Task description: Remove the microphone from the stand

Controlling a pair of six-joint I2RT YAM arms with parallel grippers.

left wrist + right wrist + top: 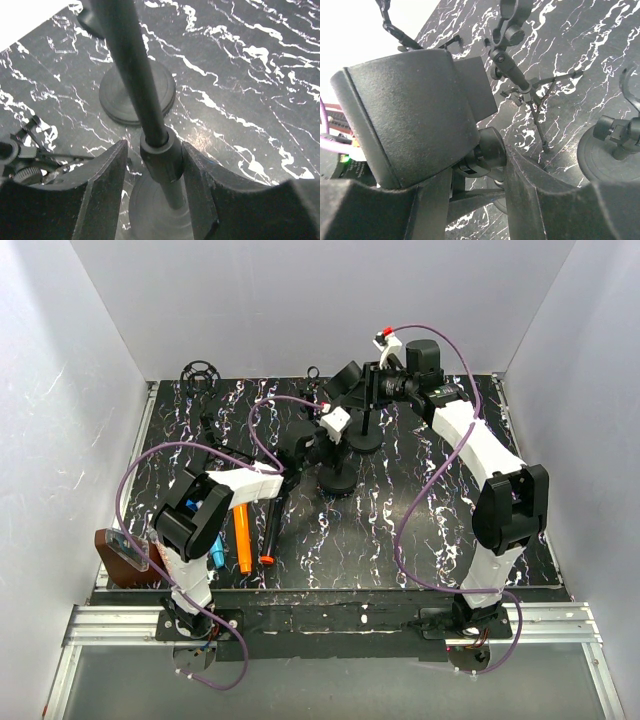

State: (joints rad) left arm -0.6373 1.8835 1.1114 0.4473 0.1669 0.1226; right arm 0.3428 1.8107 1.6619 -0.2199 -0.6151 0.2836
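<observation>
I'm looking into a robot lab test cell here: plain white panels [300,300] box in three sides, a black marbled tabletop [340,540] fills the middle, and an aluminium rail [330,618] runs along the bottom, with purple cables [398,540] looping above it.

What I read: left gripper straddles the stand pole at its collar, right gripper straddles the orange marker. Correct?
Wrong on the right one. In the right wrist view the right gripper has its fingers either side of the joint under the foam-covered microphone; the orange marker lies apart. The left gripper does straddle the stand pole at its collar.
</observation>
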